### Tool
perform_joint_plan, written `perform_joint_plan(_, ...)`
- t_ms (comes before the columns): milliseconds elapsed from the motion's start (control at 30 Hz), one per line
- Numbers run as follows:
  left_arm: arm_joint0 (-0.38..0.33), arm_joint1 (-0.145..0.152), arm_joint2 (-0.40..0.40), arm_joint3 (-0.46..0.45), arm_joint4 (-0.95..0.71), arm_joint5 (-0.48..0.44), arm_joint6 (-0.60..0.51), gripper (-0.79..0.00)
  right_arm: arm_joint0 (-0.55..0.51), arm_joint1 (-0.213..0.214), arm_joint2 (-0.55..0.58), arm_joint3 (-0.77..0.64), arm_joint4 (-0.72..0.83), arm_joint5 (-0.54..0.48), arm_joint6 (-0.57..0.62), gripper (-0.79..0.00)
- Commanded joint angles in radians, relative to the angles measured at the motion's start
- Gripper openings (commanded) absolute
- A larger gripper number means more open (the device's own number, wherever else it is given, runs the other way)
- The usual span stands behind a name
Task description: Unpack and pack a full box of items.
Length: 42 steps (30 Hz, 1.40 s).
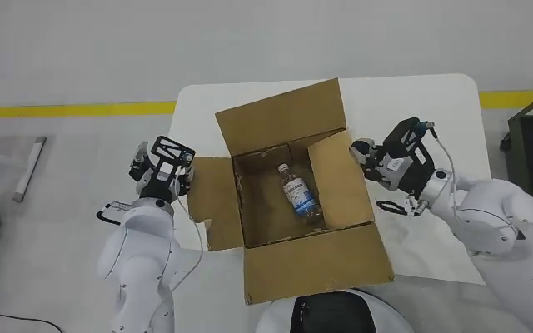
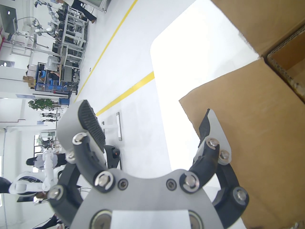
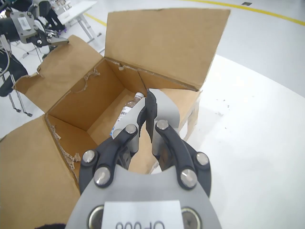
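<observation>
Since it takes up the middle of the white table, the cardboard box at the centre of the top view is the main thing to handle. Holding only 1 item, it is probably light and will slide easily. Its flaps look soft enough to bend, so a wall or 2 opposite sides should give a surer hold than a flap tip. It is brown corrugated card with 3 flaps folded out and the right-hand one folded in over the opening, ragged along the creases. At frame left, the left gripper is spread wide, 1 finger over the left-hand flap; I cannot tell if it touches. At frame right, the right gripper sits by the hinged edge of the right-hand flap, fingers drawn almost together; whether card is pinched between them I cannot tell. Smallest is the bottle, on its side on the box floor, right of centre. It is likely smooth, apt to roll and easily dented, so the labelled mid-body seems the safest grip. It is clear plastic with a white cap and a blue-and-white label.
</observation>
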<state>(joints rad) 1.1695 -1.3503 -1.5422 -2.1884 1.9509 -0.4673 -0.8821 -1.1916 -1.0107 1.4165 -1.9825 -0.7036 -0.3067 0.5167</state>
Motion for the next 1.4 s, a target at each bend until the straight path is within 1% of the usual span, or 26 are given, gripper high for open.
perform_joint_plan(0, -0.003, -0.001, -0.005, -0.037, -0.039, 0.004, 0.0, 0.0, -0.022, 0.0, 0.031, 0.004, 0.009, 0.009, -0.044, -0.785)
perform_joint_plan(133, -0.006, 0.0, 0.0, -0.112, -0.074, -0.003, -0.002, 0.0, -0.068, 0.002, 0.082, 0.038, 0.031, 0.029, -0.089, -0.785)
perform_joint_plan(267, -0.01, -0.003, 0.027, -0.162, -0.173, 0.003, 0.004, 0.0, -0.109, 0.004, 0.123, 0.069, 0.044, 0.031, -0.102, -0.785)
perform_joint_plan(367, -0.019, -0.007, 0.077, -0.162, -0.3, 0.001, 0.028, 0.0, -0.135, 0.005, 0.147, 0.08, 0.051, 0.029, -0.109, -0.785)
perform_joint_plan(467, -0.008, -0.012, 0.144, -0.158, -0.458, -0.002, 0.027, 0.0, -0.156, 0.005, 0.164, 0.086, 0.057, 0.024, -0.117, -0.785)
perform_joint_plan(567, -0.015, -0.017, 0.22, -0.108, -0.594, 0.005, 0.028, 0.0, -0.173, 0.005, 0.173, 0.086, 0.057, 0.019, -0.126, -0.785)
perform_joint_plan(667, -0.032, -0.024, 0.309, -0.037, -0.718, 0.007, 0.043, 0.0, -0.188, 0.005, 0.178, 0.083, 0.058, 0.018, -0.131, -0.785)
perform_joint_plan(767, -0.049, -0.032, 0.373, 0.054, -0.841, 0.041, 0.04, 0.0, -0.201, 0.004, 0.183, 0.077, 0.056, 0.017, -0.134, -0.785)
perform_joint_plan(867, -0.071, -0.037, 0.417, 0.139, -0.906, 0.077, 0.03, 0.0, -0.213, 0.004, 0.187, 0.075, 0.056, 0.015, -0.137, -0.785)
perform_joint_plan(967, -0.083, -0.044, 0.445, 0.203, -1.007, 0.123, 0.03, 0.0, -0.223, 0.003, 0.189, 0.073, 0.055, 0.011, -0.137, -0.785)
perform_joint_plan(1000, -0.086, -0.044, 0.448, 0.21, -1.016, 0.126, 0.025, 0.0, -0.226, 0.003, 0.188, 0.073, 0.054, 0.01, -0.136, -0.785)
perform_joint_plan(1367, -0.086, -0.044, 0.448, 0.21, -1.016, 0.126, 0.025, 0.0, -0.233, 0.002, 0.159, 0.055, -0.013, -0.02, -0.136, -0.785)
